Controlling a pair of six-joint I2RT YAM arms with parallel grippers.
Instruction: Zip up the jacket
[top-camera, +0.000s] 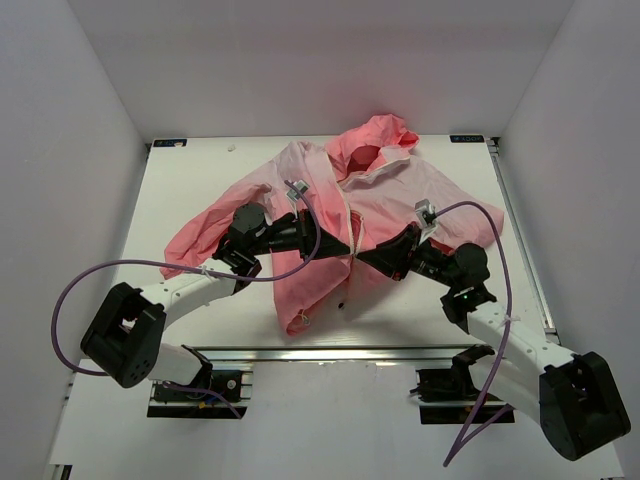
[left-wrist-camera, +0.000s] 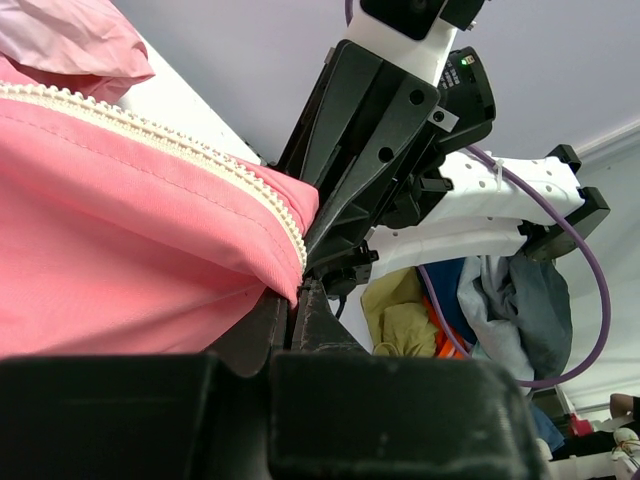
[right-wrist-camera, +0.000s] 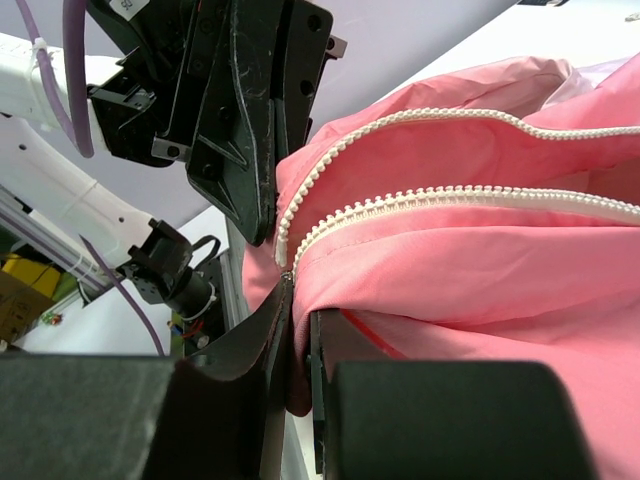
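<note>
The pink jacket (top-camera: 330, 215) lies spread on the white table (top-camera: 200, 180), hood (top-camera: 375, 140) at the far side and front open. My left gripper (top-camera: 340, 246) and right gripper (top-camera: 366, 258) meet tip to tip low on its front. In the left wrist view the left gripper (left-wrist-camera: 292, 298) is shut on the jacket's front edge, right by the white zipper teeth (left-wrist-camera: 180, 145). In the right wrist view the right gripper (right-wrist-camera: 300, 320) is shut on the other front edge, under two separate rows of zipper teeth (right-wrist-camera: 450, 197). No slider shows.
Each gripper fills the other's wrist view at close range: the right gripper (left-wrist-camera: 375, 170) and the left gripper (right-wrist-camera: 240, 120). A metal rail (top-camera: 330, 352) runs along the near table edge. White walls enclose the table. A pile of clothes (left-wrist-camera: 470, 310) lies beyond.
</note>
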